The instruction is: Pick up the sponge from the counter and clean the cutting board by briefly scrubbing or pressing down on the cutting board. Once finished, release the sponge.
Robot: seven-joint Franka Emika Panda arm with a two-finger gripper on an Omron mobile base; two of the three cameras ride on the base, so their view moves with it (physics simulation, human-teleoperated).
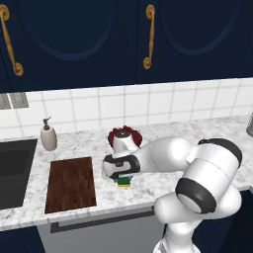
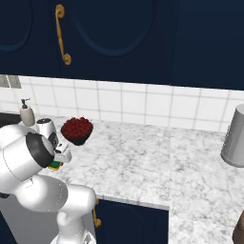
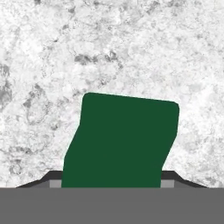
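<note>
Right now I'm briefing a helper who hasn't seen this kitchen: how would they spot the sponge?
Start at the white marble counter and find the dark wooden cutting board beside the sink. Just right of the board, directly under the gripper, sits the sponge: a small block, green on top and yellow beneath, much smaller than the board.

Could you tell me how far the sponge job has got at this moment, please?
Done: the arm has reached the sponge, which lies on the counter right of the cutting board. In hand: the gripper sits low over it, dark tips either side of the green top; whether it is clamped is unclear. Left: lifting, scrubbing the board, releasing.
</note>
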